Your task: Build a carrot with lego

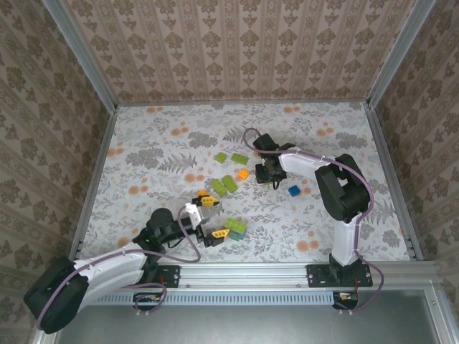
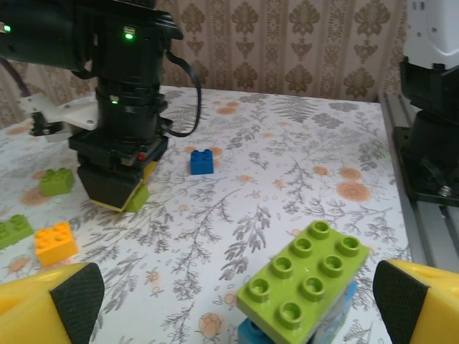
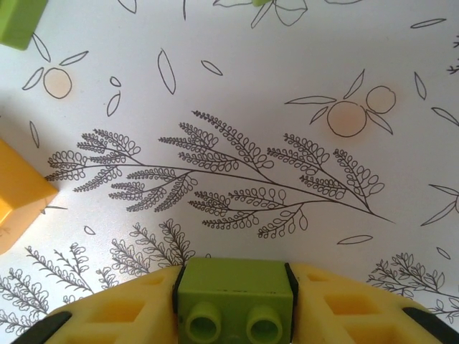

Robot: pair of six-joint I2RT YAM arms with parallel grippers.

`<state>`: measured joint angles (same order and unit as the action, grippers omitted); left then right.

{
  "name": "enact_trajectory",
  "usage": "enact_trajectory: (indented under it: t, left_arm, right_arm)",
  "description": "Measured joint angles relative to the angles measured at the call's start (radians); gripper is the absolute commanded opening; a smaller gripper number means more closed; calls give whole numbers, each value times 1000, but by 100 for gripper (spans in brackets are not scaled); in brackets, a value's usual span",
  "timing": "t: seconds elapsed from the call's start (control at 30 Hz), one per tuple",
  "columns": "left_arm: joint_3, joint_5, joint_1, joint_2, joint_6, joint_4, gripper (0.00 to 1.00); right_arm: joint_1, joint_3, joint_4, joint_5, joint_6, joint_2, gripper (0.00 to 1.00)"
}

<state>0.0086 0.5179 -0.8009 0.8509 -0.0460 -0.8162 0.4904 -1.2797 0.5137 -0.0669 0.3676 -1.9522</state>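
Right gripper (image 3: 233, 283) is clamped on a small lime-green brick (image 3: 233, 294), its studs facing the wrist camera, close to the flowered table (image 3: 287, 107). An orange brick (image 3: 18, 201) lies near it on one side. Farther off, a blue brick (image 1: 294, 190) sits alone. Left gripper (image 2: 237, 304) stands wide apart, with the carrot (image 2: 305, 276), lime green stacked on blue, just ahead of its fingers.

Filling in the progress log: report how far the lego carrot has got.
Barely begun. Done: one lime plate stacked on a blue base, sitting just ahead of the open left gripper. In hand: the right gripper has a lime brick between its pads, low over the table. Left: the orange brick, the loose lime bricks and the lone blue brick lie unjoined.
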Motion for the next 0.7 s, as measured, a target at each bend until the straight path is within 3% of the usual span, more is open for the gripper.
enact_trajectory:
  t: [0.7]
  left_arm:
    - [101,79,-39,336,-92,-23,100]
  right_arm:
    - [0,22,-22,1,3,14,39]
